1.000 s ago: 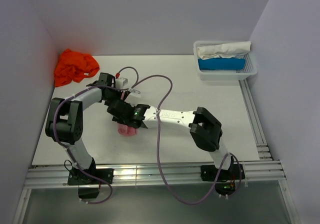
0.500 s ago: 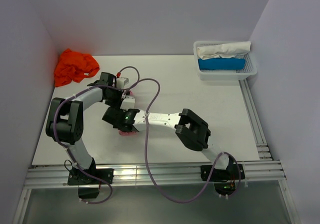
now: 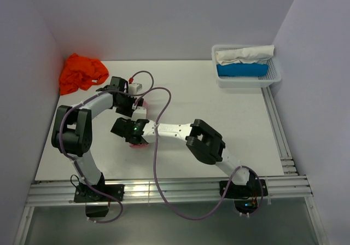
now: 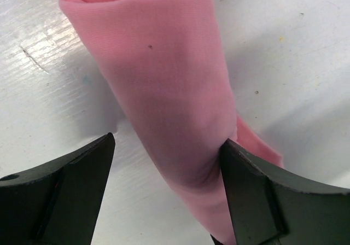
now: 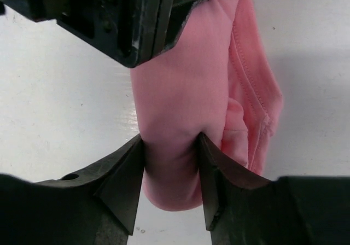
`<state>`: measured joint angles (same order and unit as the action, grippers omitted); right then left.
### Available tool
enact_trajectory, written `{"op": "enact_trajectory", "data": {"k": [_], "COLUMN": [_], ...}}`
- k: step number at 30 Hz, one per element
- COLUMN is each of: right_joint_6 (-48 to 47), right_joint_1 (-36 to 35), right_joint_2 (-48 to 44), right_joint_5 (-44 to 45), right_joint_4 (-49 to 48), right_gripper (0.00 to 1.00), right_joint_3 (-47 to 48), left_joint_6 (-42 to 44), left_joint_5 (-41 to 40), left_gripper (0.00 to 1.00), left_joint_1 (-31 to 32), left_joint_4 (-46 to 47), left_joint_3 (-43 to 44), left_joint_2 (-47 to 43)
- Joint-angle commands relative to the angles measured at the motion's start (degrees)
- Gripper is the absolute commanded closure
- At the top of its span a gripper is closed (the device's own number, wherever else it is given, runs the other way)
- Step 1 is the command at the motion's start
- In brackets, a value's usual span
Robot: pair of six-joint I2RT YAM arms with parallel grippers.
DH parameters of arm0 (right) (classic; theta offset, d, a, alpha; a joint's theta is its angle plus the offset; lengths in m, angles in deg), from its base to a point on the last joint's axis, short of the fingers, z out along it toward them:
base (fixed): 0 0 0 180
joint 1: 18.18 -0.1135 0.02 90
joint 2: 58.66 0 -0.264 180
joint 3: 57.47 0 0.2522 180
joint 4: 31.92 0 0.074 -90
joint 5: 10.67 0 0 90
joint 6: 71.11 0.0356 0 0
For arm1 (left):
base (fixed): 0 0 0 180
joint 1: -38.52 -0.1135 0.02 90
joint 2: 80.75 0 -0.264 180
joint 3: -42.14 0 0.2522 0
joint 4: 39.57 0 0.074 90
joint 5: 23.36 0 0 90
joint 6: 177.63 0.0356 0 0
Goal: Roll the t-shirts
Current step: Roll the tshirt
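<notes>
Two shirts lie on the white table (image 3: 229, 124); the orange shirt (image 3: 82, 73) sits crumpled in the upper left of the top view, well apart from both grippers; the pink shirt (image 5: 180, 92), left of centre, is a tight smooth roll with a stitched hem loose along its right side; the right gripper (image 5: 170, 142) pinches the roll's lower end, fingers pressed into the cloth; the left gripper (image 4: 167, 141) stands wide around the roll, with only the frame-right finger touching it.

The right arm (image 3: 170, 130) hides most of the pink t-shirt (image 3: 140, 143).
</notes>
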<state>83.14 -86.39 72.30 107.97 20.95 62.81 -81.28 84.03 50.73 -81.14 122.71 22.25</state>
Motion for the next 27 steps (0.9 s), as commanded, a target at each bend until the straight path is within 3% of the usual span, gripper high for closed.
{"op": "enact_trajectory", "data": {"k": [1,7,12,27], "right_joint_6": [1.23,0.35,1.05,4.13], "right_joint_1": [0.79,2.37,4.48,7.29], "right_joint_2": [0.71,-4.56,-9.22,-13.53], "right_joint_5": [-2.62,-8.76,-14.40,-20.64], "right_joint_4": [0.98,-11.23,-23.53,-37.52], "right_gripper": [0.56,0.67,0.68,0.68], "right_joint_3": [-2.27,-12.62,-21.52,-33.74], "left_joint_6": [0.42,-0.02,0.33,2.00], "left_joint_5": [2.55,5.02,5.91,0.46], "left_gripper": [0.17,0.16,0.17,0.26], "left_joint_1": [0.01,-0.69,-2.27,-3.95], "left_joint_4": [-1.36,-4.00,-5.58,0.74], "left_joint_3": [3.24,6.75,8.69,1.14], "left_joint_2": [-0.08,-2.36,-4.21,-3.25]}}
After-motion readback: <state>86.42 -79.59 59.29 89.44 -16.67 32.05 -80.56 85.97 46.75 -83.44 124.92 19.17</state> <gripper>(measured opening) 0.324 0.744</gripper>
